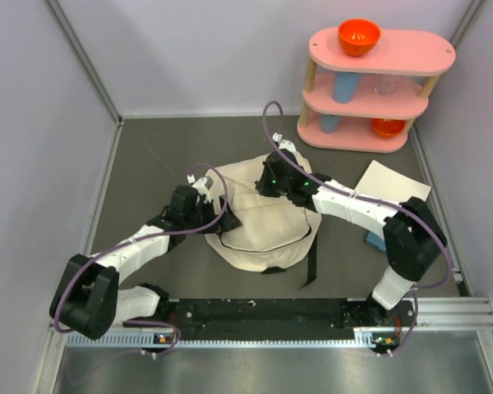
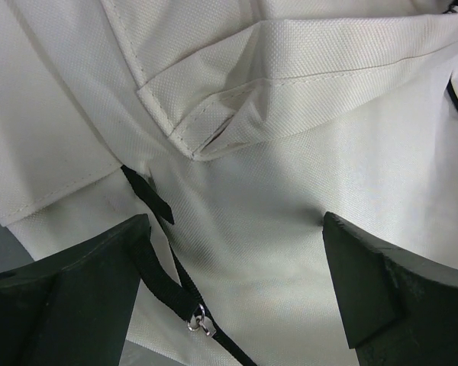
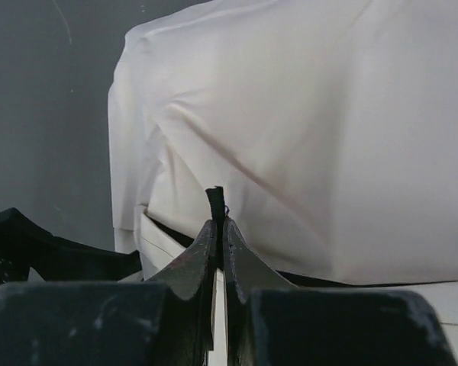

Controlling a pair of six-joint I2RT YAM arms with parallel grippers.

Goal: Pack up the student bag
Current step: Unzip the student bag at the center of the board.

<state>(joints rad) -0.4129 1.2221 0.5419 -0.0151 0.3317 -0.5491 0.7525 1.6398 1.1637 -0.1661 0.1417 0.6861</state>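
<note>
The student bag [image 1: 259,226] is lying slumped and flat at the middle of the bench [image 1: 164,156], just ahead of the arm bases. The task is being judged as barely begun. The cloth is hanging slack, nothing is being seen inside the bag, and only the opening of it appears to be in hand.

The right fingers [image 3: 195,259] are being held closed on a thin black tab [image 3: 216,200] well in from the bag's far edge. Whether this is a zip pull or a strap end cannot be told. The left fingers [image 2: 76,290] are being held wide open, gripping nothing, just over the bag's left side, near the pocket flap [image 2: 214,114] and a black zip [image 2: 201,324].

To the right, a white flat item [image 1: 392,187] is lying on the bench, and a blue object [image 1: 375,240] is being partly hidden by the right arm. Both are being judged as possibly left to pack.

At the far right, a pink shelf [image 1: 427,49] is carrying an orange bowl [image 1: 359,37], a blue cup [image 1: 345,86] and a second orange bowl [image 1: 388,127].

The right arm is lying between the bag and the loose items. A trailing black strap [image 1: 311,263] is being noted as a possible snag.
</note>
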